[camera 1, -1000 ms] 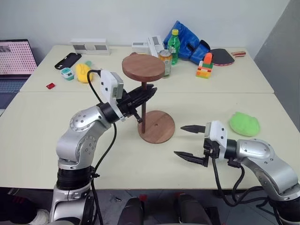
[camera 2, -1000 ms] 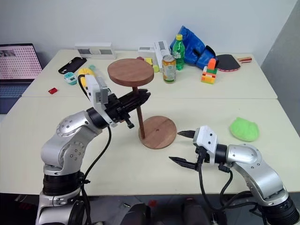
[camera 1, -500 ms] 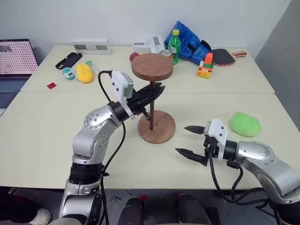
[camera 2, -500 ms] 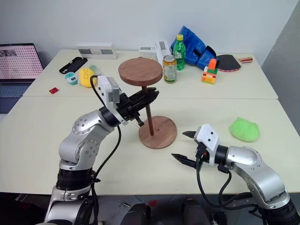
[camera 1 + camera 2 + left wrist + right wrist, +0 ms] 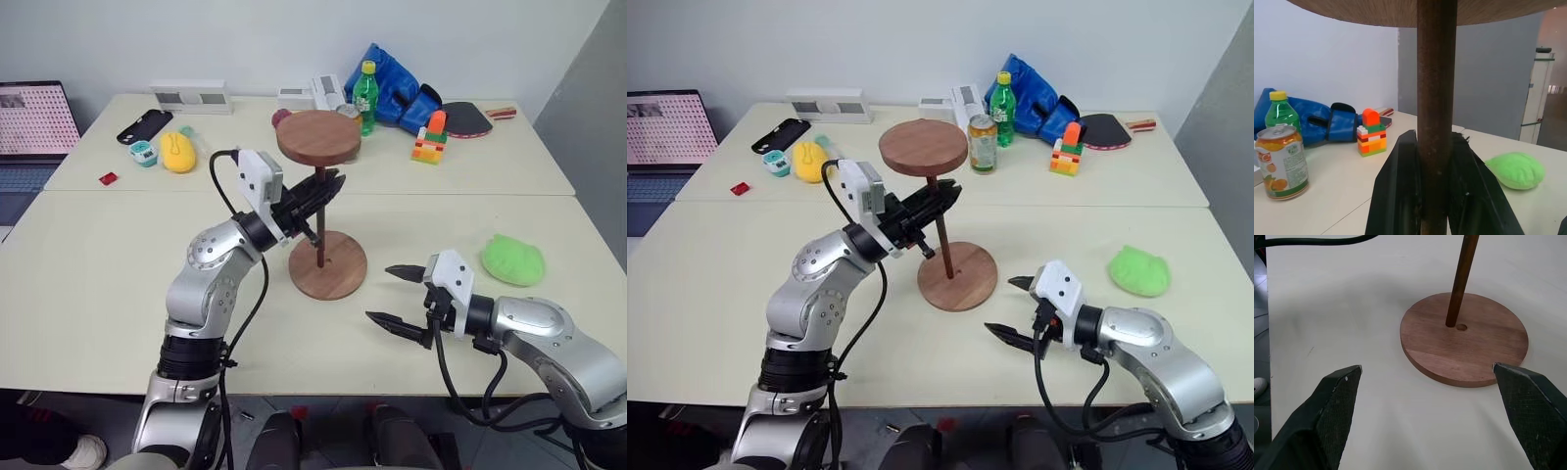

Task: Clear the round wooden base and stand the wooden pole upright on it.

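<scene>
Upright, wooden pole (image 5: 318,217) clamped in left gripper (image 5: 327,188), tip beside hole of round wooden base (image 5: 329,264); right gripper (image 5: 400,296) spread wide, empty.

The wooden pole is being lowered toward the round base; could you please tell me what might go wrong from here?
1. The wooden pole's tip rests on the round wooden base just beside the small centre hole, so pressing down now could miss the hole and push the base along the table.
2. The left gripper is shut on the pole below its top-heavy disc; released unseated, it would likely topple.
3. The right gripper hangs open beside the base, not steadying it.
</scene>
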`<state>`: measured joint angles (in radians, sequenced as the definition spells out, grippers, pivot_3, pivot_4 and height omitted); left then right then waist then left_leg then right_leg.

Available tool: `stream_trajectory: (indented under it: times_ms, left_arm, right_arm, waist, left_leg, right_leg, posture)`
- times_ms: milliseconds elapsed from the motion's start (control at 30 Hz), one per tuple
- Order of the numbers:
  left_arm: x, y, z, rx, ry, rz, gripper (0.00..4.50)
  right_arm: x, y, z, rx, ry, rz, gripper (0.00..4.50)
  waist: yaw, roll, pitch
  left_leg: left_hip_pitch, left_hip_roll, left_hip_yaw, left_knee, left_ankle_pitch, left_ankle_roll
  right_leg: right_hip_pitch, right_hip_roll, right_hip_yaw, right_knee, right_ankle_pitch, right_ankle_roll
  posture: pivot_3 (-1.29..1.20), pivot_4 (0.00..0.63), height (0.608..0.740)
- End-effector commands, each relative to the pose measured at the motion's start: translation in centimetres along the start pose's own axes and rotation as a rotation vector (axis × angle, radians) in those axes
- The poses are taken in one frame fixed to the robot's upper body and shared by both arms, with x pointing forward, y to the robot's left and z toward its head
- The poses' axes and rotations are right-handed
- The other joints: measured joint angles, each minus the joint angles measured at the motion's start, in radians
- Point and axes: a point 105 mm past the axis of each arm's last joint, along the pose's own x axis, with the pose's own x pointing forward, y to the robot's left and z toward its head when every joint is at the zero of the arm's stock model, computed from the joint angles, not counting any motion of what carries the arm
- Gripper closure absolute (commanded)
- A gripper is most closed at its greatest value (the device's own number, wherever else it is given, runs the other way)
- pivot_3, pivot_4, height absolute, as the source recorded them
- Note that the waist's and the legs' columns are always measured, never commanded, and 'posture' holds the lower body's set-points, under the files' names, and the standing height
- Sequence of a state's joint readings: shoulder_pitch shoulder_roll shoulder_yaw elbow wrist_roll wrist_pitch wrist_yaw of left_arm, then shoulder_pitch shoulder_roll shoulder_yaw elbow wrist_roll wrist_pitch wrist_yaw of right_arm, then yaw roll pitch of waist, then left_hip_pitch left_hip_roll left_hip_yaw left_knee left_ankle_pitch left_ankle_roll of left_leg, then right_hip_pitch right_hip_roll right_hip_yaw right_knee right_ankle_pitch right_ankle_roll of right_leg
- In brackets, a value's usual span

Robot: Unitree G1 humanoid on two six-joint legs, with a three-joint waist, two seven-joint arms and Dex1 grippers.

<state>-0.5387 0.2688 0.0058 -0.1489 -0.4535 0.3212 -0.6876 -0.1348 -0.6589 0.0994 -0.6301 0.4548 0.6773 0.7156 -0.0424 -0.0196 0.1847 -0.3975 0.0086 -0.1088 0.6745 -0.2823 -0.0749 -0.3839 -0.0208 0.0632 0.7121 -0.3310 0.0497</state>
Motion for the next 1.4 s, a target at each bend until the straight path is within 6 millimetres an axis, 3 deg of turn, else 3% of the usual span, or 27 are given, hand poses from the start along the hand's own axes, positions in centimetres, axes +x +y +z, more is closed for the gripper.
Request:
stream_trajectory:
  times_ms: [33,1033,1400]
  left_arm:
    - [0.4,-0.2,1.3,0.048,-0.049,-0.010,4.23]
    - [0.7,-0.1,-0.6,0.018,-0.054,0.025,4.23]
    - [-1.1,-0.1,-1.4,0.010,0.000,0.027,4.23]
  right_arm:
    - [-0.2,0.7,1.0,-0.031,-0.028,0.015,0.00]
    - [-0.6,0.7,0.9,-0.032,-0.014,0.019,0.00]
    - [-0.7,0.8,1.0,-0.031,-0.010,0.024,0.00]
  waist:
    - [0.000,0.000,0.000]
    - [0.003,0.000,0.000]
    - [0.002,0.000,0.000]
  left_leg:
    - [0.000,0.000,0.000,0.000,0.000,0.000]
    - [0.000,0.000,0.000,0.000,0.000,0.000]
    - [0.003,0.000,-0.001,-0.001,0.000,0.000]
  right_leg:
    - [0.000,0.000,0.000,0.000,0.000,0.000]
    - [0.000,0.000,0.000,0.000,0.000,0.000]
    - [0.004,0.000,-0.001,-0.002,0.000,0.000]
  posture:
    - [0.00,0.150,0.740]
    - [0.00,0.150,0.740]
    - [0.00,0.150,0.740]
